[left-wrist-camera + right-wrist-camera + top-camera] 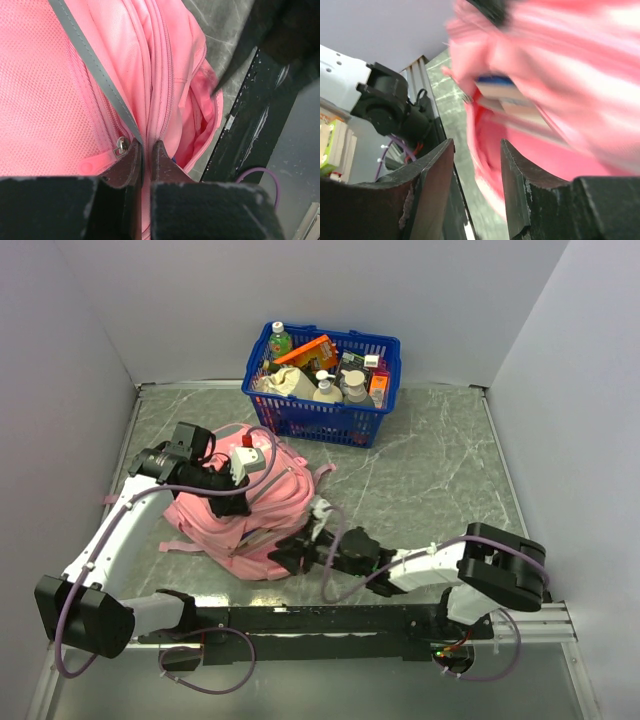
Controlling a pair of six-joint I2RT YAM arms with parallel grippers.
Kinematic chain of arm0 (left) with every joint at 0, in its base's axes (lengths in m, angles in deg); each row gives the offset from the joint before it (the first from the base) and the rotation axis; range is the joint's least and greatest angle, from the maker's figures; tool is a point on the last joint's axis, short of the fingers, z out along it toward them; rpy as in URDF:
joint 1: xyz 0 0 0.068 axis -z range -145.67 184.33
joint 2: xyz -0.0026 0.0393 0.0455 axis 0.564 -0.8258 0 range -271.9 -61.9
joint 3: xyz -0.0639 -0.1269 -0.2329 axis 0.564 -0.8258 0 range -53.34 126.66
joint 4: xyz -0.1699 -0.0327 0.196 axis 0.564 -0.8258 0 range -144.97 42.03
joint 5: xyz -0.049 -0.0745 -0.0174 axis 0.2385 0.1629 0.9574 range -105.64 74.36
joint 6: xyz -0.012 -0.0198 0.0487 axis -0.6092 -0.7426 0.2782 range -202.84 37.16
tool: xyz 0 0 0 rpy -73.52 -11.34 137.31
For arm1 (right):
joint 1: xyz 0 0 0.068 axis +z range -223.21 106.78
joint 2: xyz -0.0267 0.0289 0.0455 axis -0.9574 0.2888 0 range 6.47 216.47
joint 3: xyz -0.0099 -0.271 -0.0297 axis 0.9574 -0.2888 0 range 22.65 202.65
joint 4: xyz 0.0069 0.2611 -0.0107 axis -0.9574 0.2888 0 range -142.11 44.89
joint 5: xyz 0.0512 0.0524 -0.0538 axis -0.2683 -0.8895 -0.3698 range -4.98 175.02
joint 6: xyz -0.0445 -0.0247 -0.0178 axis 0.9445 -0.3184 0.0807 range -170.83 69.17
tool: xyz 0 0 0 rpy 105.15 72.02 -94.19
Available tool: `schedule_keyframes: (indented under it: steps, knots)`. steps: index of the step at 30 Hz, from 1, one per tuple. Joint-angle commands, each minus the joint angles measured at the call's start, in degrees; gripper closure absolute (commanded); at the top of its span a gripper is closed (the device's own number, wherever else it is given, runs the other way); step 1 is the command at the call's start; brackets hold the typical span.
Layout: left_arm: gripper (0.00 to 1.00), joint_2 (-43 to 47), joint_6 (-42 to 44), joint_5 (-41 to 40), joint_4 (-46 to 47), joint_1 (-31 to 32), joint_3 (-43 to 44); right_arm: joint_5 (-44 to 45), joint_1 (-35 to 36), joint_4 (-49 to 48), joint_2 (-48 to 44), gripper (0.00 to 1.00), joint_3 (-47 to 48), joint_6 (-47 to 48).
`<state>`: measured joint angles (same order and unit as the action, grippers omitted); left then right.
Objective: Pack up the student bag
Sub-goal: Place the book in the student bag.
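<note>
The left end effector (146,150) was pinched narrow on the student bag's (215,520) grey zip trim (90,65); the right end effector (476,146) stood with fingers apart at the bag's edge.

Right gripper (476,150) has its fingers apart, right up close to the blurry pink bag (570,60) (a blue-edged thing (495,81) shows in its opening).

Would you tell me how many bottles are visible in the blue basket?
3. In the basket: a green bottle at the back left corner, a pale bottle and a greyer bottle side by side near the middle. Others may be hidden.
</note>
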<state>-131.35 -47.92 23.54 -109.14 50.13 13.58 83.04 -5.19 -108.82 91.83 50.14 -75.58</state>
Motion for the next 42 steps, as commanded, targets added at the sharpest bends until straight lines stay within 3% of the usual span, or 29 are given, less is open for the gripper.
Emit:
schedule_keyframes:
  steps: [1,8,14,19,25,29,32,38,42]
  knots:
    - [0.99,2.1,1.6,6.3,-1.6,0.6,4.9,-0.6,-3.9,-14.5,-1.5,0.49,-8.7,-10.5]
    - [0.99,2.1,2.0,5.0,-3.3,0.6,4.1,-8.4,-15.2,-36.9,10.0,0.47,-10.1,-23.9]
    - [0.99,3.0,1.6,3.5,-2.5,0.6,3.2,-16.5,-16.2,-37.4,11.5,0.48,-3.0,-27.4]
    - [0.99,3.1,-0.2,2.4,0.5,0.6,2.9,-20.9,-16.3,-37.4,7.5,0.35,-4.5,-25.5]
    - [0.99,1.3,-1.3,3.7,1.9,0.6,3.5,-19.3,-16.3,-37.4,6.1,0.18,-4.7,-26.7]
    - [0.99,1.1,-1.4,4.4,1.8,0.6,4.2,-14.4,-16.1,-37.5,8.6,0.17,-3.2,-27.7]
    - [0.98,1.2,-1.3,4.4,1.7,0.6,4.1,-13.0,-15.8,-37.5,9.6,0.21,0.1,-28.3]
    - [0.83,1.0,-0.5,3.7,0.5,0.6,3.7,-8.5,-15.7,-37.4,8.9,0.46,4.8,-31.7]
    - [0.68,2.1,-1.7,0.7,2.6,0.6,2.1,-9.8,-15.8,-37.0,6.5,0.80,2.9,-33.0]
